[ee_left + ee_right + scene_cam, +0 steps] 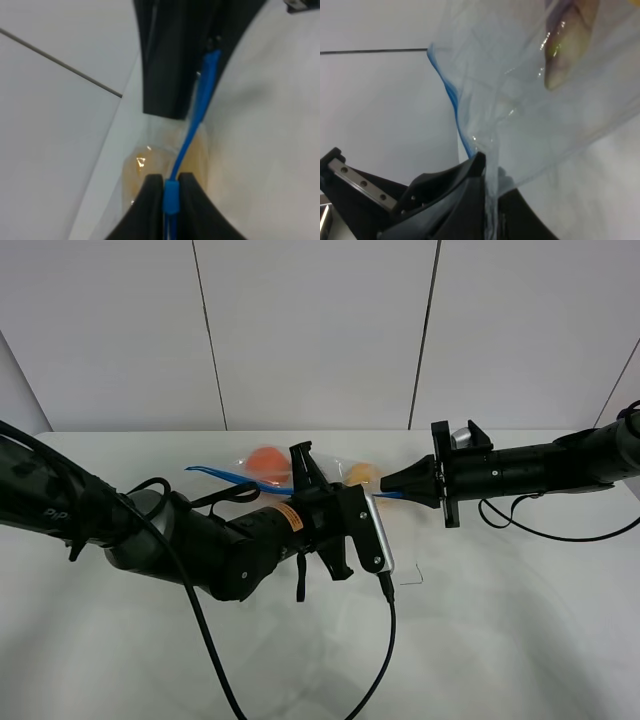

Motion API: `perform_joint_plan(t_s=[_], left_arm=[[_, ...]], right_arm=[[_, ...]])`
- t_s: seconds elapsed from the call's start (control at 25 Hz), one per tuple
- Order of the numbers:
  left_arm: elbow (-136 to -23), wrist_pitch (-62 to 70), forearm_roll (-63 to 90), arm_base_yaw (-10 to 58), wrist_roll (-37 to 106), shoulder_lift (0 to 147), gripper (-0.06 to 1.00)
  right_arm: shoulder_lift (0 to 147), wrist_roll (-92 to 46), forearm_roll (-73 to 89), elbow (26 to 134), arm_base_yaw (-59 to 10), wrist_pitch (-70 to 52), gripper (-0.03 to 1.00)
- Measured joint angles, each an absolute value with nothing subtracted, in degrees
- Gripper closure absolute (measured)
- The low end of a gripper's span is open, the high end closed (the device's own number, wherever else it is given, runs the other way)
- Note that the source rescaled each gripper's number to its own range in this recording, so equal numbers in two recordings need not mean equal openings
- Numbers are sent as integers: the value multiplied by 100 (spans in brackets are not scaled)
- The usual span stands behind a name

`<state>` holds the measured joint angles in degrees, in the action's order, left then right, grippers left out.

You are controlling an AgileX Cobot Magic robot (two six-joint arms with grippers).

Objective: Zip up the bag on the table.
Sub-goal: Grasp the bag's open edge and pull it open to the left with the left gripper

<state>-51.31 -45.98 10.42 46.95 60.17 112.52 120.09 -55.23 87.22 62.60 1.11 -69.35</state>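
Cabling (392, 640) droops nearest me, off the camera on the left arm (200, 540), over the white table (500, 620). Past it, the left end effector (308, 472) is shut tight; its wrist view shows the two fingers pinched together (171, 181) with the blue zipper strip (200, 107) caught between them. From that grip the strip runs straight across to the right end effector (388, 483), which comes in from the other side and is also closed; up close, its fingers (489, 172) squeeze a fold of the clear plastic right beside the blue edge.

The bag (530, 100) lies between and just behind the two end effectors, its strip (225, 476) trailing out past the left one on the side away from the right one. An orange piece (268, 464) shows through the plastic behind the left end effector, and a yellow one (362, 475) sits just beside the right one. I can't tell whether the bag rests fully on the table. A pale panelled wall (310, 330) stands behind.
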Motion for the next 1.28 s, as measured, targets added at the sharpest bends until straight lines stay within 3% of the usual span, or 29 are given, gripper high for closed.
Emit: perform_joint_plan(t_s=[0.68, 1.28], left_arm=[[-4049, -5706, 1069, 3476, 6226, 11242, 94], [-3984, -5878, 978, 1986, 6247, 11242, 94]], right_arm=[[12009, -5523, 8790, 6260, 75, -6889, 97], [12009, -5503, 8829, 6260, 63, -6894, 97]])
